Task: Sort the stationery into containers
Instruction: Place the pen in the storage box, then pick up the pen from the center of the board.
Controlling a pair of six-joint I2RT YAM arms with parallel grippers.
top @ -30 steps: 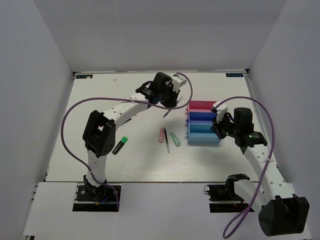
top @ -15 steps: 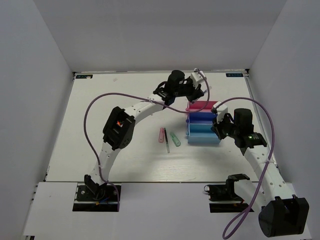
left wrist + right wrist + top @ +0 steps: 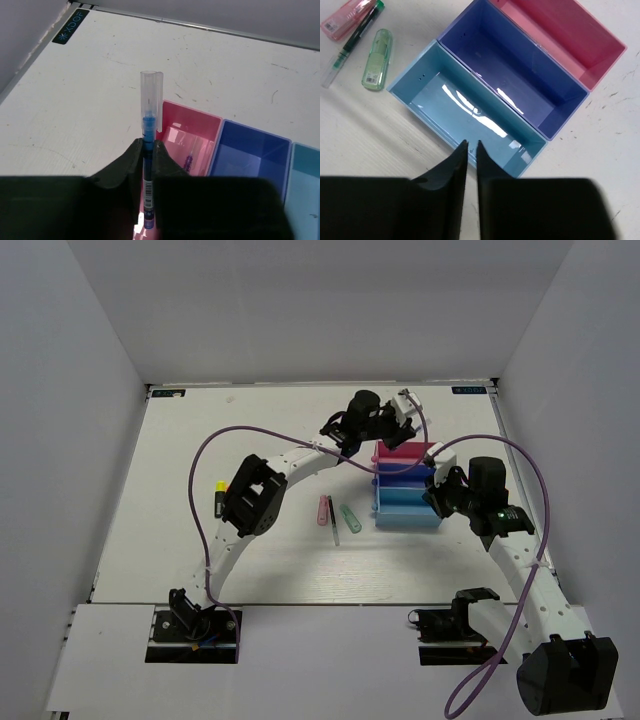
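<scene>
My left gripper (image 3: 147, 142) is shut on a thin blue pen (image 3: 149, 112) with a clear cap, held upright over the near end of the magenta-pink tray (image 3: 196, 122). In the top view this gripper (image 3: 402, 420) hangs at the back end of the containers: pink tray (image 3: 405, 451), dark blue tray (image 3: 402, 474), light blue tray (image 3: 406, 506). My right gripper (image 3: 471, 142) is open by a narrow gap with nothing in it, just above the light blue tray's (image 3: 445, 107) end wall. A pink marker (image 3: 323, 510), a thin pen (image 3: 334, 522) and a pale green marker (image 3: 349, 517) lie left of the trays.
A yellow-black marker (image 3: 219, 494) lies far left beside the left arm's elbow. The left arm arches over the table's middle, its purple cable looping above. In the right wrist view the dark blue tray (image 3: 520, 75) holds nothing; in the left one the pink tray (image 3: 560, 30) holds a purple pen.
My left arm has swung right from the table's back middle to the pink tray, carrying the blue pen. The right gripper's jaws have parted slightly.
</scene>
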